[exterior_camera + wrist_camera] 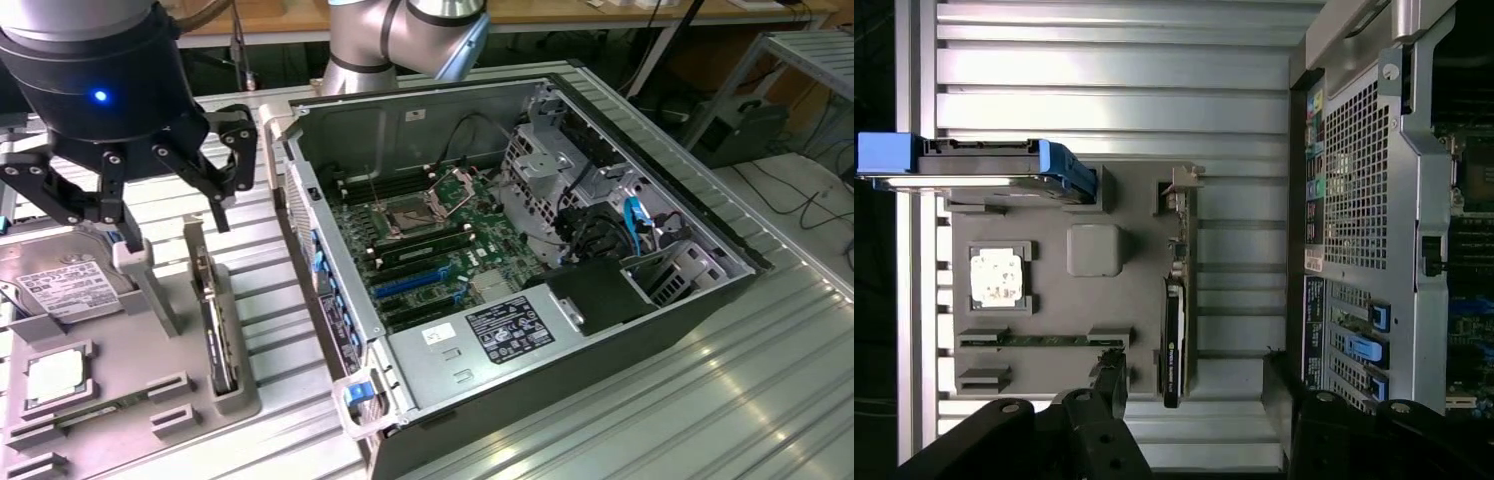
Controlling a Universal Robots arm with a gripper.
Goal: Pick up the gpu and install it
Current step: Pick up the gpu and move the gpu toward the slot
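We locate the gpu (218, 335) on edge in the tray (140, 360), with the hard drive (67, 290) and processor chip (56, 378) on the exterior view's left and the computer case (400, 130) on its right.

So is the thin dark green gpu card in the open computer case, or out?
Out: the gpu stands on edge in the grey tray beside the case.

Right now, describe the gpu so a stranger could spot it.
On the exterior view's left, beside the open case, lies a grey tray. On its side nearest the case, the gpu stands on edge: a thin dark slab, unlike the flat, labelled drive.
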